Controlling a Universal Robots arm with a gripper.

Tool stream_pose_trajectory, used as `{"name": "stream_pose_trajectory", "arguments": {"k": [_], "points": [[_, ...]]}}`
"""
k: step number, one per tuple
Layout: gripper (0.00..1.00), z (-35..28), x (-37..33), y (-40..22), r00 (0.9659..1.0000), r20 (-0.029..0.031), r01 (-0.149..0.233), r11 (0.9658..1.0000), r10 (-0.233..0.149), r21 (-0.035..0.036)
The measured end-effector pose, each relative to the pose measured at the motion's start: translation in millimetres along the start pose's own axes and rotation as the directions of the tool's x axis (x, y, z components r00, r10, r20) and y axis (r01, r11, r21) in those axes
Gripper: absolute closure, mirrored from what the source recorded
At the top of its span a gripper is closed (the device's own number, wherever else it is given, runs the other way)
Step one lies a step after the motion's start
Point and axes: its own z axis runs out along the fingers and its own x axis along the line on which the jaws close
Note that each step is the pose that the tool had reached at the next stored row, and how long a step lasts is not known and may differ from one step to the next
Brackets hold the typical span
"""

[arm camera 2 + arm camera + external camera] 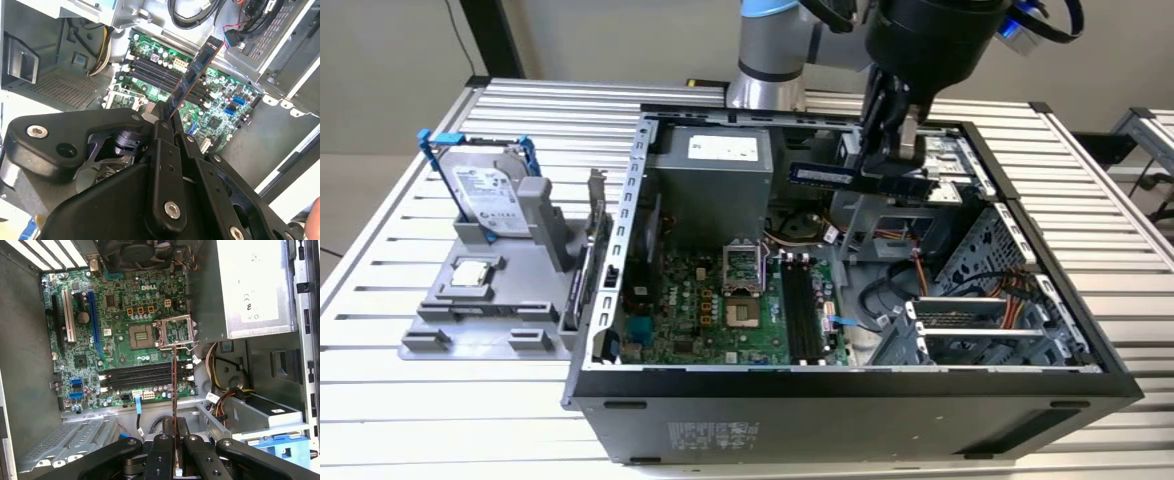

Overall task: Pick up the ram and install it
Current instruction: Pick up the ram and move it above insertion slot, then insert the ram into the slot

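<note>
Install step in hand. My black gripper (883, 165) is clamped on the ram (821, 176), a long, thin, dark circuit-board stick, held above the open case, well clear of the black motherboard slots (801, 305). I judge seating needs its edge parallel over one slot.

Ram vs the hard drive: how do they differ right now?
The ram is a thin dark stick; the hard drive is a wide silver box. The ram is clamped in the gripper above the open computer case; the hard drive stands upright in a grey holder outside it. Neither is installed yet.
</note>
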Motion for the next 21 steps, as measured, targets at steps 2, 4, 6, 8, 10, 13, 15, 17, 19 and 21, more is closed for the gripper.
{"name": "stream_pose_trajectory", "arguments": {"k": [2, 4, 6, 8, 10, 13, 15, 17, 19, 21], "points": [[1.0, 0.0, 0.1, 0.0, 0.9999, 0.0005, -0.017, 0.9999, 0.017, 0.0011], [1.0, 0.0, 0.1, 0.0, 0.9992, 0.0011, -0.04, 0.9992, 0.04, 0.0027], [1.0, 0.0, 0.1, 0.0, 0.9979, 0.0019, -0.065, 0.9979, 0.065, 0.0044], [1.0, 0.0, 0.1, 0.0, 0.9959, 0.0027, -0.091, 0.9958, 0.091, 0.0061], [1.0, 0.0, 0.1, 0.0, 0.9931, 0.0036, -0.117, 0.9931, 0.117, 0.0078], [1.0, 0.0, 0.1, 0.0, 0.9877, 0.005, -0.156, 0.9876, 0.156, 0.0104], [1.0, 0.1, 0.1, 0.0, 0.9831, 0.0061, -0.183, 0.983, 0.183, 0.0121], [1.0, 0.1, 0.1, 0.0, 0.9777, 0.0071, -0.21, 0.9776, 0.21, 0.0138], [1.0, 0.1, 0.1, 0.0, 0.9714, 0.0083, -0.237, 0.9713, 0.237, 0.0155], [1.0, 0.0, 0.1, 0.0, 0.9639, 0.0094, -0.266, 0.9637, 0.266, 0.0173]]}}
